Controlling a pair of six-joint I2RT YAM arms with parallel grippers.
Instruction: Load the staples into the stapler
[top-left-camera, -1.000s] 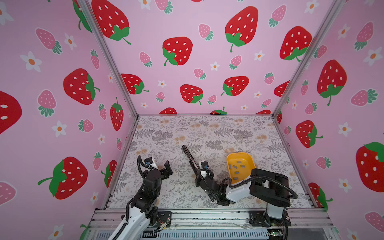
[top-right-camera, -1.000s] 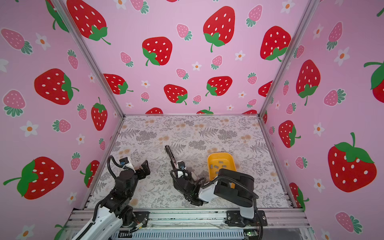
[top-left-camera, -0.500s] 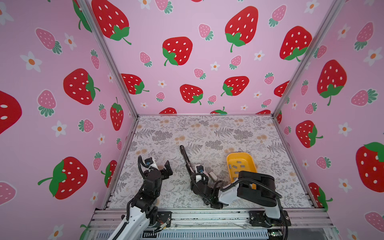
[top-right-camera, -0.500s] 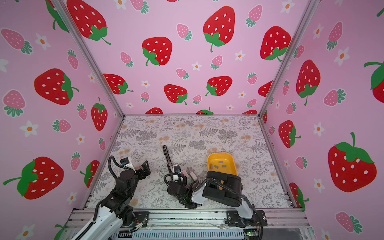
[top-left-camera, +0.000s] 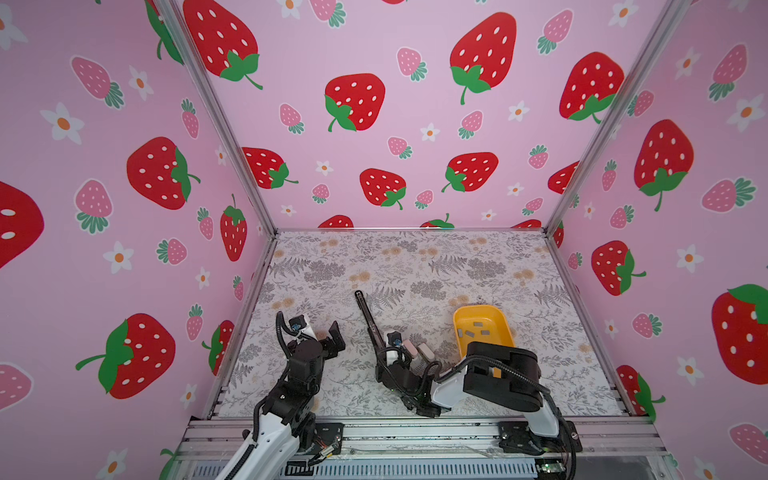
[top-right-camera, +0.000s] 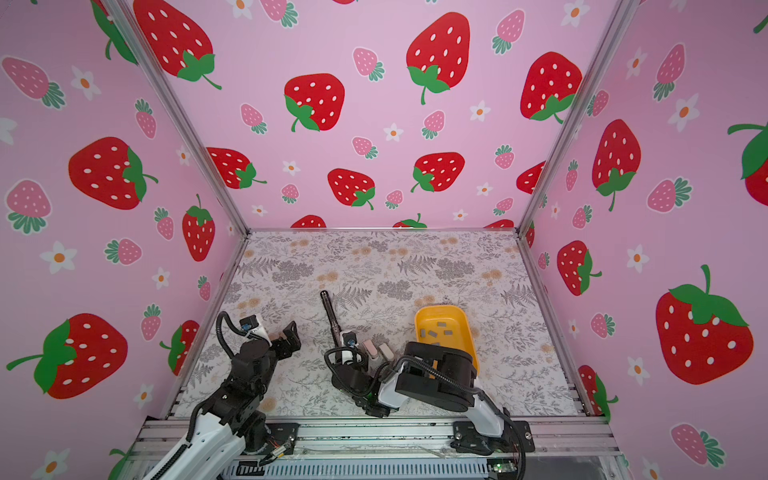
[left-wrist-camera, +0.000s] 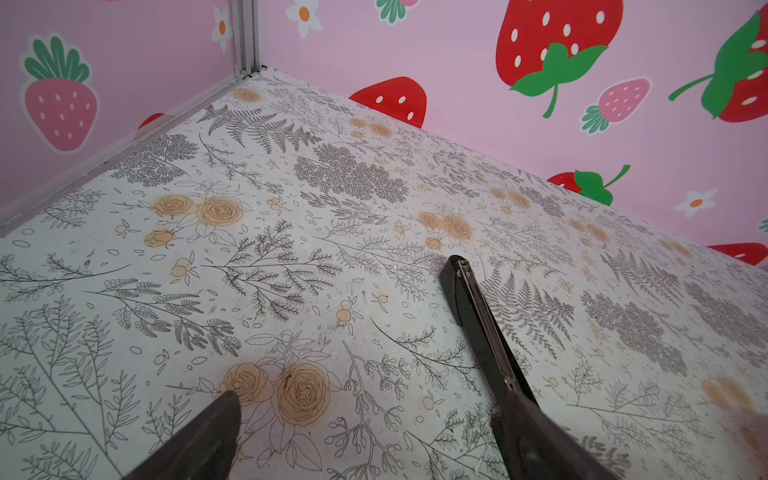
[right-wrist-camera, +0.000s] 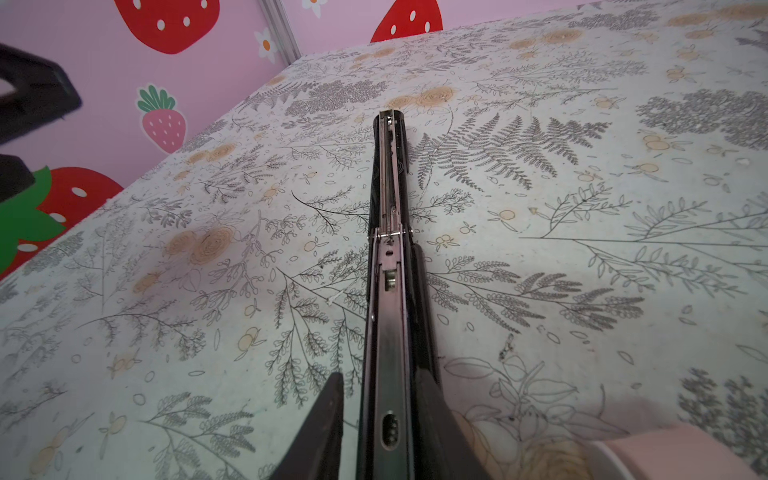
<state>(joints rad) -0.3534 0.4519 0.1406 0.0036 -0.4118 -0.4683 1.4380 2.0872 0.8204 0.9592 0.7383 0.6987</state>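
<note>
Staples (top-left-camera: 478, 323), probably light, stiff, snappable strips, lie loose in the yellow tray (top-left-camera: 478, 308), best pinched across the long edges; the opened stapler (top-left-camera: 368, 318) rests on the bench (top-left-camera: 415, 266), right hand (right-wrist-camera: 380, 386) slackly straddling it, left hand (top-left-camera: 322, 332) spread, empty.

Robot test booth, strawberry-print walls (top-left-camera: 291, 50), floral tabletop (top-left-camera: 415, 257), aluminium frame rail (top-left-camera: 415, 434).

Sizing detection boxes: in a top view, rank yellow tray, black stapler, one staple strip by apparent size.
1. yellow tray
2. black stapler, long but much thinner
3. staple strip, smallest by far
</note>
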